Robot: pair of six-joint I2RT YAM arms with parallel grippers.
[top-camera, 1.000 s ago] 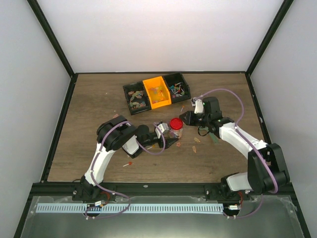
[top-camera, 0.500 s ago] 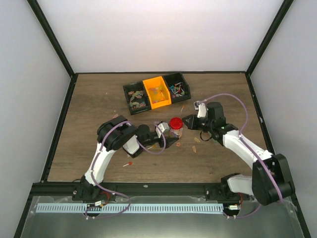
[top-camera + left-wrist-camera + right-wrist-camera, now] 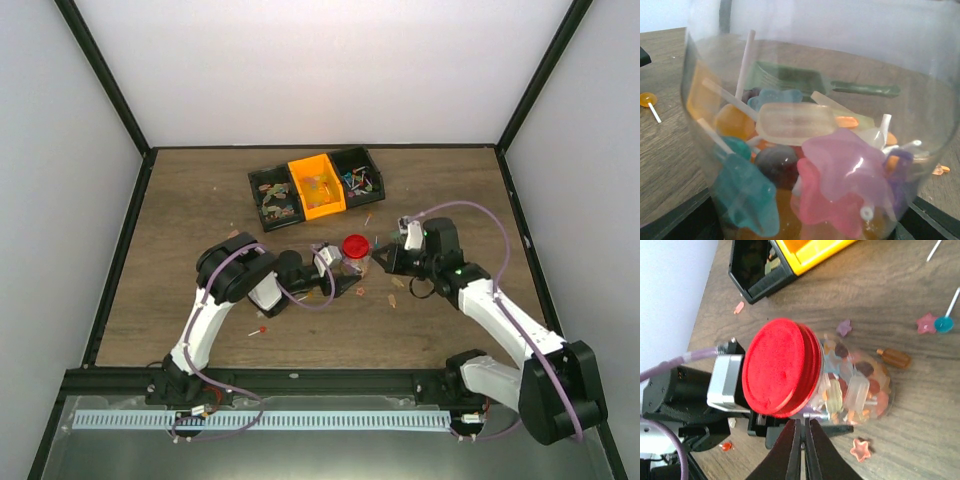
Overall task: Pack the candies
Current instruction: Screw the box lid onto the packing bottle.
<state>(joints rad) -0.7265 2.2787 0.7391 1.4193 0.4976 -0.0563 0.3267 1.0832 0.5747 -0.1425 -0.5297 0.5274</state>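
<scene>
Spanning the frame's middle, the bench [image 3: 180, 220] carries a clear jar [image 3: 855, 385] with a red lid [image 3: 777, 367], clamped by the left tool [image 3: 345, 275]. Right of it, the right tool [image 3: 802, 427] is pinched almost closed on nothing. Candies [image 3: 790, 160] fill the jar; others lie loose nearby.

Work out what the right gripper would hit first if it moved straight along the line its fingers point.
Most likely the jar, just under its red lid: the right wrist view shows the right gripper aimed straight there. Height is unclear, so it might catch the lid's rim first.
</scene>
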